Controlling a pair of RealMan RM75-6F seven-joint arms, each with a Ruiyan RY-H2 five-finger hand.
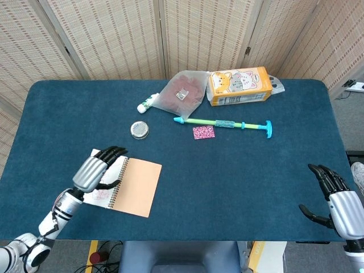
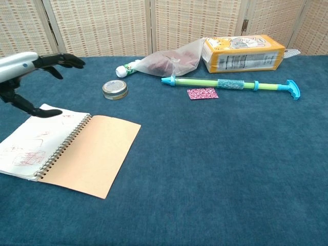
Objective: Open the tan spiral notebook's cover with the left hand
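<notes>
The tan spiral notebook (image 1: 135,186) (image 2: 92,154) lies open near the table's front left, its tan cover flat to the right of the spiral. The first white page (image 2: 31,148), with red scribbles, faces up on the left. My left hand (image 1: 95,172) (image 2: 28,77) hovers over the white page with its fingers spread, holding nothing. At the front right edge my right hand (image 1: 335,199) is open, away from the notebook; the chest view does not show it.
A round tin (image 1: 139,130) (image 2: 115,89) sits just beyond the notebook. Farther back lie a small white bottle (image 1: 147,103), a clear bag (image 1: 183,92), a yellow cat-print box (image 1: 239,86), a green and blue stick (image 1: 224,123) and a pink glitter card (image 1: 203,132).
</notes>
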